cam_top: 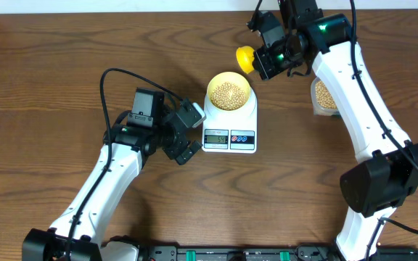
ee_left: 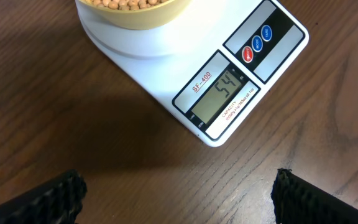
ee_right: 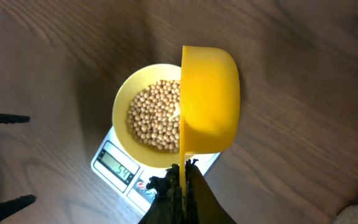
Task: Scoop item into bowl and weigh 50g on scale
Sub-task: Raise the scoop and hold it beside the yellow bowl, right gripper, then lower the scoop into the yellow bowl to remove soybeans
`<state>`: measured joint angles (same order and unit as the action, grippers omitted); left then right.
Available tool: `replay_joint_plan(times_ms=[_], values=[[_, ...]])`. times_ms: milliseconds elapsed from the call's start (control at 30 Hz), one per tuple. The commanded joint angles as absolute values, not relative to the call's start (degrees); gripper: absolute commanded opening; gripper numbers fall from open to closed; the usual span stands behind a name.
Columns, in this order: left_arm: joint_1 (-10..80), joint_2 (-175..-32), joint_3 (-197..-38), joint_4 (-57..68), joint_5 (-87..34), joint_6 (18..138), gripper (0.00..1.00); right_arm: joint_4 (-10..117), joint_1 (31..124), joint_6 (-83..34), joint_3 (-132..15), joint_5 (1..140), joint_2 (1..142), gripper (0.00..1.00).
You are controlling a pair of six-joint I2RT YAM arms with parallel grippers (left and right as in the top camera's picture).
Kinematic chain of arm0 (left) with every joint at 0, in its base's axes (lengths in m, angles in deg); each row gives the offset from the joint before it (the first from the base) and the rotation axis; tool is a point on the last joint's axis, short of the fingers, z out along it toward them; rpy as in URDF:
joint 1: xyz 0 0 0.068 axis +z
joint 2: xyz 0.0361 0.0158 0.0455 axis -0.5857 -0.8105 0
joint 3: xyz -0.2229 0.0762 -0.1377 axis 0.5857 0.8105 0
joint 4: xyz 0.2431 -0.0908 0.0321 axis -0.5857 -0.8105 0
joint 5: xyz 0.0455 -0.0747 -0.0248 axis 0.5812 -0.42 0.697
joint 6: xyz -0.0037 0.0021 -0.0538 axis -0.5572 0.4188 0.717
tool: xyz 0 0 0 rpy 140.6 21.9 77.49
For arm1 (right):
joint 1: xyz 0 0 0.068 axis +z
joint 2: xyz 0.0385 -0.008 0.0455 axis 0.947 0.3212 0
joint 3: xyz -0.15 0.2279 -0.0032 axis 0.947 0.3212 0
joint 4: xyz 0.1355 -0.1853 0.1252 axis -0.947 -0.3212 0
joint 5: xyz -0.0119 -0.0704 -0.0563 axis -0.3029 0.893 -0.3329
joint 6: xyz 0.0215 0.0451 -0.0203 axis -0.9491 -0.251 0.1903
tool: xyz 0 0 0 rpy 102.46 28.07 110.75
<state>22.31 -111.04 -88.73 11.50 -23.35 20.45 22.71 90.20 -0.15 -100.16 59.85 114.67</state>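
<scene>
- The soybeans (cam_top: 228, 93) are piled in the little pale yellow bowl (cam_top: 210, 94). They cover its bottom and sit well below the rim.
- The bowl sits on the round platform of the white digital kitchen scale (cam_top: 229, 139), a bit toward 12 o'clock from the middle of the table (cam_top: 64, 80).
- The scale's display is on its 6 o'clock edge, with a red and two blue buttons beside it. In the left wrist view the display reads 54.
- A yellow scoop (cam_top: 245, 59) hangs in the air at about 1 o'clock from the bowl, just off its rim. It's tipped on its side with the mouth turned toward the bowl, and I can't see inside it.
- The right gripper (cam_top: 261, 62) is clamped tight on the scoop's handle, and the right wrist view shows the handle pinched between the dark fingers.
- The left gripper (cam_top: 193, 134) is at 9 o'clock from the scale, near it but not touching, with its jaws spread wide around nothing and pointed at the display.
- A clear container (cam_top: 324, 96) with more beans sits at 3 o'clock from the bowl, partly hidden under the right arm.
</scene>
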Motion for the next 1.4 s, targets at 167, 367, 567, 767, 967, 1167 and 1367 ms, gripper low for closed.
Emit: replay_joint_plan(times_ms=[167, 367, 567, 767, 967, 1167, 1367], values=[[22.6, -110.3, -88.78, 11.5, -24.09, 19.67, 0.98, 26.54, 90.86, 5.34, -98.54, 60.03, 114.27, 0.01], [22.6, -110.3, -88.78, 11.5, -24.09, 19.67, 0.98, 26.51, 92.6, 8.66, -98.22, 60.77, 114.27, 0.01], [22.6, -110.3, -88.78, 11.5, -24.09, 19.67, 0.97, 26.34, 94.59, 10.15, -95.29, 61.56, 114.27, 0.01], [22.6, -110.3, -88.78, 11.52, -24.09, 19.67, 0.97, 26.34, 95.95, 12.51, -94.33, 61.56, 114.27, 0.01], [22.6, -110.3, -88.78, 11.5, -24.09, 19.67, 0.98, 28.5, 96.89, 13.99, -90.65, 61.95, 114.27, 0.01], [22.6, -110.3, -88.78, 11.5, -24.09, 19.67, 0.98, 30.41, 96.98, 13.97, -88.56, 61.97, 114.27, 0.01], [22.6, -110.3, -88.78, 11.5, -24.09, 19.67, 0.98, 31.65, 97.13, 13.47, -86.44, 62.0, 114.27, 0.01]])
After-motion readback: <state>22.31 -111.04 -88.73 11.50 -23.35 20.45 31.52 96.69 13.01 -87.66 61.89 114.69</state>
